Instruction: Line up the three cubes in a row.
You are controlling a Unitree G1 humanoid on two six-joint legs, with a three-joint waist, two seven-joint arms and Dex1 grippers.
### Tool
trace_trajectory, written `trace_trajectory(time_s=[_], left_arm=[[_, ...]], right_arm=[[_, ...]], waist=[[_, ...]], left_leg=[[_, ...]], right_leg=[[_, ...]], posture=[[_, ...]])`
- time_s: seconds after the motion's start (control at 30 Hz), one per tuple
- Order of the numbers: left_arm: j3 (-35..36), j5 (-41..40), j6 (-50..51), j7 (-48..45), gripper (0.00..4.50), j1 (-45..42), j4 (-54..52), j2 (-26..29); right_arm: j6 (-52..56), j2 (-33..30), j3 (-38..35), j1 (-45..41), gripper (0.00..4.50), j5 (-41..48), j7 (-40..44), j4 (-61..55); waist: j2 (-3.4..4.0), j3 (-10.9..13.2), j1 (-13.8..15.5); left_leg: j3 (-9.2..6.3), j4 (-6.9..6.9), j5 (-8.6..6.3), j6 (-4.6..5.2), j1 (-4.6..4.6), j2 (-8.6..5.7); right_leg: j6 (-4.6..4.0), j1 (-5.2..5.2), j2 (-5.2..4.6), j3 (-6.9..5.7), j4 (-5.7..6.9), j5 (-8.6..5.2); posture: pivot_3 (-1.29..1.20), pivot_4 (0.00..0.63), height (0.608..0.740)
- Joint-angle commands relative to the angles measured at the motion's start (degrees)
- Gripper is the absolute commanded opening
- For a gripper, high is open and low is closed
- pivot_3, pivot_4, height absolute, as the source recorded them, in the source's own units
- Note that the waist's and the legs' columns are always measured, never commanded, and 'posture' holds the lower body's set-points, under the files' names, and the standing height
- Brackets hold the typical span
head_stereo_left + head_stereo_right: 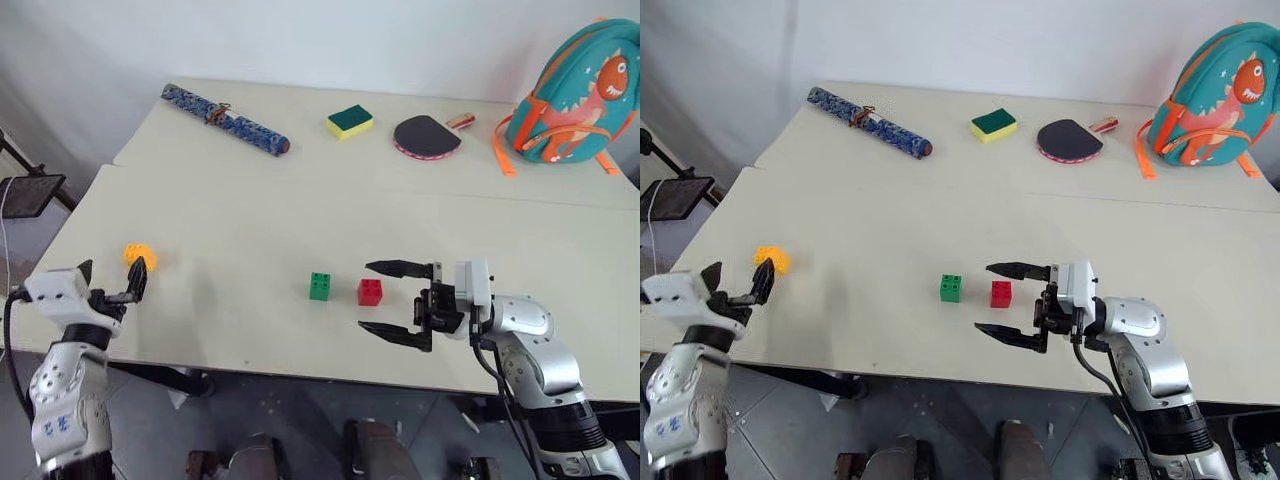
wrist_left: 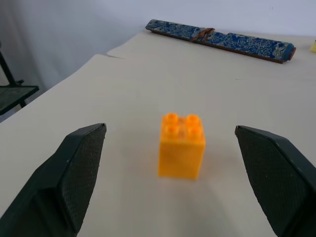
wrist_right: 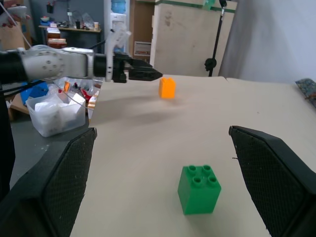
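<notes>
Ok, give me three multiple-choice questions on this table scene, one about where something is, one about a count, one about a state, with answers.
1. Which cube sits apart, near the table's left edge?
A. orange cube
B. green cube
C. red cube

2. How many cubes are on the table?
A. two
B. three
C. four

3. The right hand is:
A. open, holding nothing
B. shut on a cube
C. shut on a sponge

Answers: 1 A, green and red sit together mid-table; 2 B, one of each colour; 3 A, its fingers stand wide apart.

One cube is green, one cube is red, one cube is orange. The sponge is yellow with a green top — the backpack is teal with an orange dinosaur. The long roll is blue and patterned.
</notes>
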Motion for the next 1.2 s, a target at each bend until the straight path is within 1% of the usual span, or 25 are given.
trace_trajectory(time_s=[0.03,0.1,0.17,0.2,0.23,0.3,0.37,0.5,0.53,0.6,0.7,0.77,0.9,0.97,1.0,1.07,1.13,1.2], left_arm=[[-0.32,0.16,1.14,-0.3,4.46,-2.37,4.46,2.27],[-3.04,-0.03,2.45,-3.25,4.46,-4.22,7.05,3.38],[-3.86,-0.23,2.62,-4.28,4.46,-4.89,7.94,3.7],[-3.58,-0.88,2.74,-4.29,4.07,-4.98,7.95,3.49],[-3.71,-1.26,2.46,-4.8,3.87,-4.8,7.74,3.37],[-4.59,-0.77,2.89,-5.5,3.31,-3.99,7.6,3.7],[-4.7,-0.55,2.33,-5.9,2.63,-3.74,7.89,3.67],[-3.93,-0.99,0.72,-6.33,1.47,-4.41,8.91,3.64],[-3.87,-1.12,0.5,-6.49,1.46,-4.4,8.89,3.62],[-4.32,-3.17,-0.69,-11.32,1.46,-4.14,7.71,4.35],[-5.76,-7.96,-2.42,-24.28,1.46,-3.96,4.81,7.55],[-9.55,-10.72,-0.56,-36.33,1.46,-4.19,3.11,12.2],[-19.61,-8.25,-4.61,-55.7,1.46,-7.56,5.91,19.45],[-25.16,-4.82,-9.63,-64.73,1.46,-13.1,12.94,20.86],[-26.9,-3.44,-11.59,-67.33,1.46,-15.17,15.93,21.13],[-29.71,0.43,-19.2,-70.53,1.46,-20.44,24.62,20.38],[-31.83,3.41,-24.93,-72.77,1.46,-27.44,35.54,18.58],[-33.38,5.32,-28.76,-75.12,1.46,-32.82,43.95,16.88]], right_arm=[[-0.66,0.23,-0.57,0.68,4.5,0.01,-0.7,-1.91],[-0.91,0.39,-0.62,1.03,4.5,-0.27,-1.27,-2.24],[-1.13,0.51,-0.62,1.27,4.5,-0.49,-1.8,-2.59],[-1.19,0.56,-0.71,1.46,4.5,-0.6,-2.07,-2.82],[-1.26,0.65,-0.87,1.68,4.5,-0.75,-2.51,-3.05],[-1.26,0.7,-1.06,2.08,4.5,-0.86,-3.07,-3.45],[-1.25,0.62,-1.04,2.45,4.5,-0.81,-3.31,-3.79],[-1.33,0.54,-1.0,2.74,4.5,-0.84,-3.52,-3.8],[-1.36,0.49,-1.04,2.86,4.5,-0.81,-3.5,-3.84],[-1.3,0.13,-1.35,2.96,4.5,-0.82,-3.4,-3.54],[-1.09,-1.06,-2.51,3.21,4.5,-0.82,-3.19,-3.07],[-0.81,-2.36,-3.52,3.65,4.5,-0.66,-2.81,-2.86],[-0.63,-4.98,-5.55,4.78,4.5,-0.46,-1.92,-2.12],[-0.28,-6.0,-6.68,5.66,4.5,-0.44,-2.07,-1.97],[-0.14,-6.23,-7.01,5.97,4.5,-0.44,-2.16,-2.03],[0.32,-7.13,-7.79,7.31,4.5,0.04,-1.9,-2.98],[1.11,-8.29,-9.22,9.92,4.5,0.75,-2.05,-4.96],[1.54,-9.18,-10.97,12.95,4.5,0.98,-2.75,-6.75]], waist=[[0.0,0.0,0.1],[0.0,0.0,0.28],[0.0,0.0,0.36],[0.0,0.0,0.35],[0.0,0.0,0.35],[-0.03,-0.02,0.34],[-0.03,-0.01,0.31],[-0.03,-0.01,0.3],[-0.03,-0.01,0.31],[-0.03,-0.02,0.32],[-0.03,-0.01,0.31],[-0.03,-0.01,0.31],[0.07,0.01,0.45],[0.09,0.02,0.56],[0.09,0.02,0.45],[0.09,0.02,0.32],[0.08,0.02,0.31],[0.08,0.02,0.56]], left_leg=[[0.05,0.0,-0.01,-0.02,0.0,0.02],[0.09,-0.01,-0.01,-0.03,-0.01,0.02],[0.12,-0.01,-0.01,-0.03,-0.01,0.01],[0.13,-0.01,-0.01,-0.03,-0.01,0.0],[0.13,-0.01,-0.01,-0.03,-0.04,0.0],[0.12,-0.01,-0.02,-0.03,-0.1,0.01],[0.13,-0.01,-0.03,-0.06,-0.07,0.02],[0.14,-0.01,-0.03,-0.07,-0.06,0.03],[0.14,-0.01,-0.02,-0.07,-0.06,0.03],[0.14,-0.01,-0.03,-0.07,-0.06,0.03],[0.14,-0.01,-0.03,-0.07,-0.1,0.04],[0.14,-0.01,-0.03,-0.08,-0.17,0.04],[0.26,-0.01,-0.03,-0.09,-0.17,0.0],[0.36,-0.01,-0.03,-0.08,-0.18,-0.02],[0.55,0.0,-0.03,-0.09,-0.19,-0.03],[0.64,-0.01,-0.02,-0.09,-0.2,0.0],[0.69,-0.01,-0.03,-0.1,-0.25,0.02],[0.79,0.0,-0.03,-0.1,-0.34,0.03]], right_leg=[[0.0,-0.04,0.0,-0.02,0.02,0.0],[0.0,-0.09,-0.02,-0.1,0.09,0.0],[0.0,-0.09,-0.02,-0.11,0.07,0.0],[0.0,-0.09,-0.03,-0.11,0.06,0.0],[0.0,-0.1,-0.03,-0.11,0.04,0.0],[0.0,-0.13,-0.03,-0.13,0.05,0.0],[0.01,-0.16,-0.04,-0.13,0.06,0.0],[0.0,-0.16,-0.03,-0.14,0.07,0.0],[0.01,-0.16,-0.03,-0.13,0.07,0.0],[0.0,-0.16,-0.03,-0.14,0.06,0.0],[0.01,-0.18,-0.03,-0.18,0.04,0.0],[0.0,-0.24,-0.03,-0.2,0.06,0.0],[-0.01,-0.25,-0.05,-0.24,0.01,-0.01],[-0.01,-0.23,-0.05,-0.25,-0.04,-0.01],[-0.02,-0.22,-0.05,-0.32,-0.06,-0.01],[-0.03,-0.24,-0.04,-0.37,-0.06,-0.02],[-0.03,-0.34,-0.02,-0.39,-0.04,-0.02],[-0.03,-0.5,-0.02,-0.39,0.04,-0.02]], posture=[[0.0,0.15,0.74],[0.0,0.15,0.74],[0.0,0.15,0.74],[0.0,0.15,0.74],[0.0,0.15,0.74],[0.0,0.15,0.74],[0.0,0.15,0.74],[0.0,0.15,0.74],[0.0,0.15,0.74],[0.0,0.15,0.74],[0.0,0.15,0.74],[0.0,0.15,0.74],[0.0,0.15,0.74],[0.0,0.15,0.74],[0.0,0.15,0.74],[0.0,0.15,0.74],[0.0,0.15,0.74],[0.0,0.15,0.74]])
